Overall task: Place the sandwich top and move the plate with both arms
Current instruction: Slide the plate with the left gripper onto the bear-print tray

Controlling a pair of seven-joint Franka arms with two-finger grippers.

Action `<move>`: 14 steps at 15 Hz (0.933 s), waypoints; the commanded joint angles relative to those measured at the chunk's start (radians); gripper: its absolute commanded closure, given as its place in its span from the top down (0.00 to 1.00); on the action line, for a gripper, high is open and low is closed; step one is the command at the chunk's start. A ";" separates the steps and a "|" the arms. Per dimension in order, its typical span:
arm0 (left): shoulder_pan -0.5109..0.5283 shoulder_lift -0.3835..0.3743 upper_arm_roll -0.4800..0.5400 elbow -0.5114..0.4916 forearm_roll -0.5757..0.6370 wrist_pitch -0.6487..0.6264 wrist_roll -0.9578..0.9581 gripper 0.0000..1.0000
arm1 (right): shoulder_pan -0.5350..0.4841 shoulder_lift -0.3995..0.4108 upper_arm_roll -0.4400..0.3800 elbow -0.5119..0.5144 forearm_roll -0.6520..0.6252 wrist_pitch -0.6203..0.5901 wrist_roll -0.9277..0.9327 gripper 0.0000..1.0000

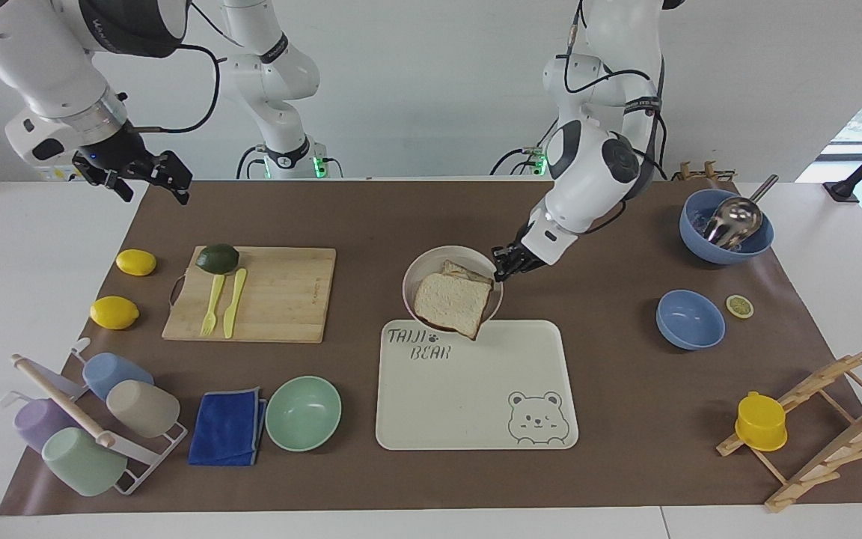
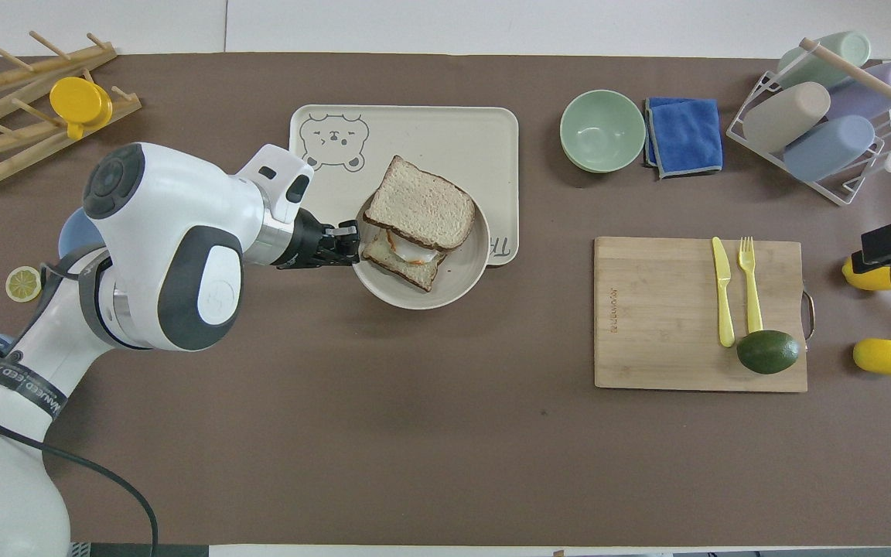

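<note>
My left gripper (image 1: 504, 263) is shut on the rim of the plate (image 1: 431, 262) and holds it raised and tilted over the robot-side edge of the cream bear-print tray (image 1: 476, 397). The sandwich top (image 1: 451, 302) lies on the plate, shifted off the egg toast under it. In the overhead view the left gripper (image 2: 349, 241) grips the plate (image 2: 445, 282) at the side toward the left arm's end, with the sandwich top (image 2: 419, 204) over the tray (image 2: 414, 128). My right gripper (image 1: 150, 180) waits open and empty, up over the mat's corner at the right arm's end.
A cutting board (image 1: 255, 293) with an avocado, yellow knife and fork lies toward the right arm's end, two lemons (image 1: 114, 312) beside it. A mint-green bowl (image 1: 303, 412) and blue cloth lie beside the tray. Blue bowls (image 1: 690, 319), cup rack and wooden racks stand at the ends.
</note>
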 commanded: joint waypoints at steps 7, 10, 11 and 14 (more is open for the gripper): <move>0.062 0.346 -0.003 0.408 0.040 -0.082 0.094 0.00 | -0.003 -0.007 0.021 -0.004 0.003 -0.006 0.020 1.00; 0.061 0.346 -0.003 0.386 0.038 -0.051 0.160 0.00 | -0.005 -0.011 0.019 -0.007 0.009 -0.013 0.016 1.00; 0.058 0.346 -0.003 0.380 0.038 -0.047 0.160 0.00 | -0.006 -0.013 0.019 -0.007 0.009 -0.013 0.016 1.00; 0.050 0.340 -0.003 0.345 0.037 -0.005 0.162 0.00 | -0.005 -0.013 0.019 -0.008 0.009 -0.013 0.016 1.00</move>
